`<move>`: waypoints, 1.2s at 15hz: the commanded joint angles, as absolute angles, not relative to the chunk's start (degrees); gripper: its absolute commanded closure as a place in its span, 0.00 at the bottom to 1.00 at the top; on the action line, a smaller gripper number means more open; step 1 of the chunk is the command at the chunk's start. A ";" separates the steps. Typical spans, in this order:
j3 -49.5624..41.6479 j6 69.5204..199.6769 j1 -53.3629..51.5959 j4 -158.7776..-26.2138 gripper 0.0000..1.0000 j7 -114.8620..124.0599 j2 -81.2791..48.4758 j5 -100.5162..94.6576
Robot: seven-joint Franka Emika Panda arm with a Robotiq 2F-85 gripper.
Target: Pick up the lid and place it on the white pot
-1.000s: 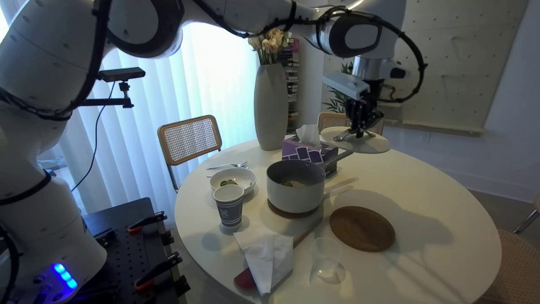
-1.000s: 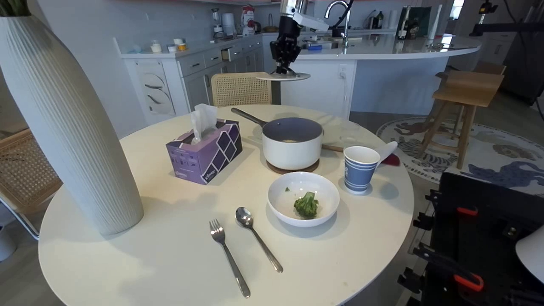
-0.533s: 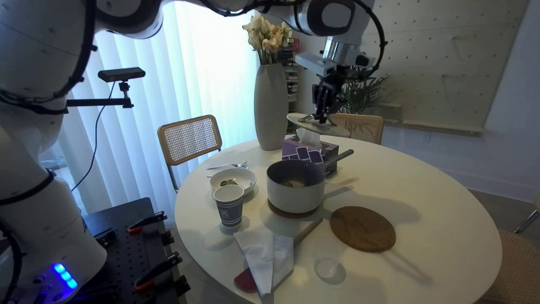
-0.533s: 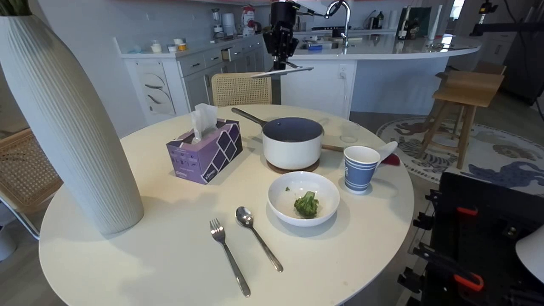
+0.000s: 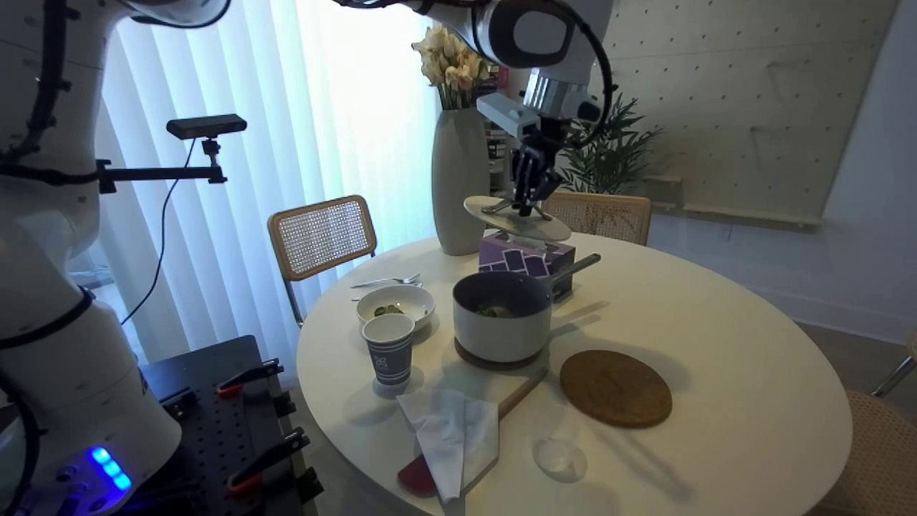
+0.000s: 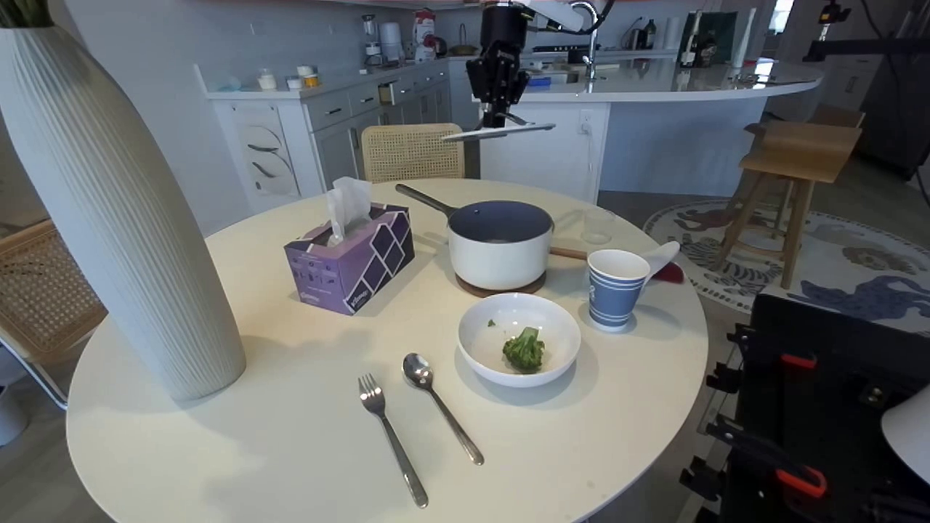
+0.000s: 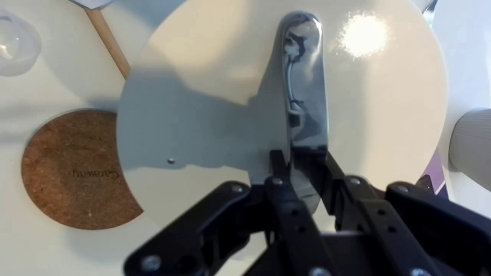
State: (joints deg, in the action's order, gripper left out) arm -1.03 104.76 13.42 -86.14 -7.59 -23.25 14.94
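The lid is a flat pale disc that shows in both exterior views and fills much of the wrist view. My gripper is shut on the lid's shiny metal handle; its fingertips also show in the wrist view. The lid hangs in the air, slightly tilted, above the tissue-box side of the table. The white pot stands uncovered on a round brown trivet, with food inside; it also shows in an exterior view. The lid is apart from the pot. In the wrist view the pot's body is hidden.
A purple tissue box stands beside the pot, near the tall white vase. A brown round mat, a clear cup, a napkin, a paper cup and a white bowl are around it.
The gripper has carried the lid from beyond the pot's handle towards the tissue box and pot. In the last half second the lid has come slightly lower and its tilt has lessened.
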 commanded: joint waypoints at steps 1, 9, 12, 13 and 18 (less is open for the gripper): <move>-1.70 115.75 12.01 -98.94 0.94 -8.57 -15.79 17.24; -1.01 135.07 8.88 -114.90 0.94 -8.83 -12.78 16.03; -1.07 138.15 8.45 -118.04 0.94 -8.89 -12.37 15.75; -1.14 138.91 8.47 -118.75 0.94 -8.92 -12.31 15.69; -1.29 142.97 8.63 -121.57 0.94 -10.04 -12.02 15.66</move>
State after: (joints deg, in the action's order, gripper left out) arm -1.10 140.18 8.79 -118.30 -8.72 -15.47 15.53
